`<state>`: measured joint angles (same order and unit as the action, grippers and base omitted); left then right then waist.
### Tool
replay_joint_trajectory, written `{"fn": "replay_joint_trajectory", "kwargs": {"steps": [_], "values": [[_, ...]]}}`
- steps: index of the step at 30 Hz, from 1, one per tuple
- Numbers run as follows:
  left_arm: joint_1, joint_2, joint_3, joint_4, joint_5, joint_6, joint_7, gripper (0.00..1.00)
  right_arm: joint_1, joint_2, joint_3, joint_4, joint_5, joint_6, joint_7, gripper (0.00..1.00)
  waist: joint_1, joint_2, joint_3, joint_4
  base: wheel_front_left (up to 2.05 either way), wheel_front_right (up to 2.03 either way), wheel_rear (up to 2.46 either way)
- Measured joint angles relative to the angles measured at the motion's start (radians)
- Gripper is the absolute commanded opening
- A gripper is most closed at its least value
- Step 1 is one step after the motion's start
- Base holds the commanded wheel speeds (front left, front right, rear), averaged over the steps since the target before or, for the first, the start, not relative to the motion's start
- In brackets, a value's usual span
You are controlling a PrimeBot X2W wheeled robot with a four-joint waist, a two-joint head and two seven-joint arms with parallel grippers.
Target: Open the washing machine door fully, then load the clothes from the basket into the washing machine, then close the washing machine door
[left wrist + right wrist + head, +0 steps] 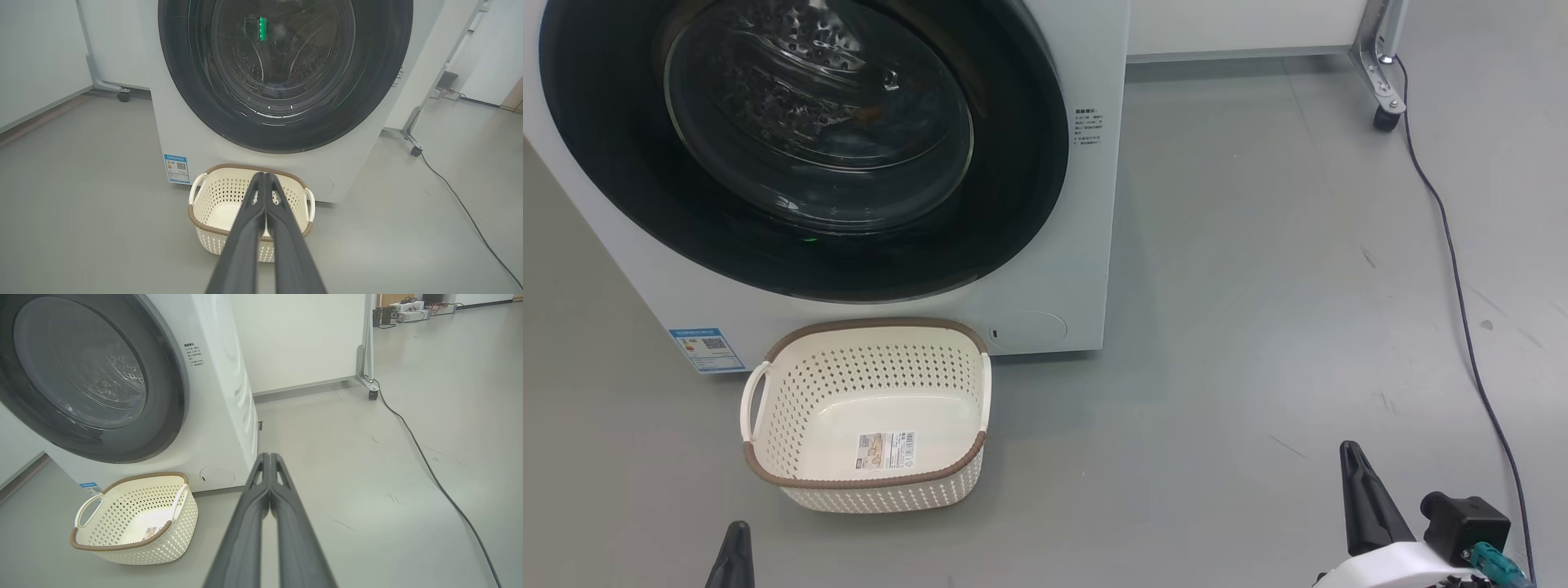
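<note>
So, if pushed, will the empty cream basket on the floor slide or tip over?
Probably slide: the basket is empty perforated plastic, likely light, and the floor looks smooth. It sits wide and low, so tipping seems unlikely. Lifted by one loop handle, it may hang tilted.

Basket (866, 482) on floor (1258, 327) before washing machine (1086, 269), touching.
</note>
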<state>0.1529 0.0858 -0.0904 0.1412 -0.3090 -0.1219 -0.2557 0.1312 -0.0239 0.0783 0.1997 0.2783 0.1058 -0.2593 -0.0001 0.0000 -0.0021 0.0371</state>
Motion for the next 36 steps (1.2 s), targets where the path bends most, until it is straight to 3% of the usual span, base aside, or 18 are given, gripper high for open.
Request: {"fn": "replay_joint_trajectory", "kwargs": {"steps": [36], "values": [[-0.028, -0.008, 0.026, 0.010, -0.471, 0.000, 0.098, 0.00, -0.033, -0.008, -0.046, -0.001, 0.481, 0.000, 0.106, 0.00, 0.0000, 0.0000, 0.003, -0.013, 0.00, 0.00, 0.00]]}}
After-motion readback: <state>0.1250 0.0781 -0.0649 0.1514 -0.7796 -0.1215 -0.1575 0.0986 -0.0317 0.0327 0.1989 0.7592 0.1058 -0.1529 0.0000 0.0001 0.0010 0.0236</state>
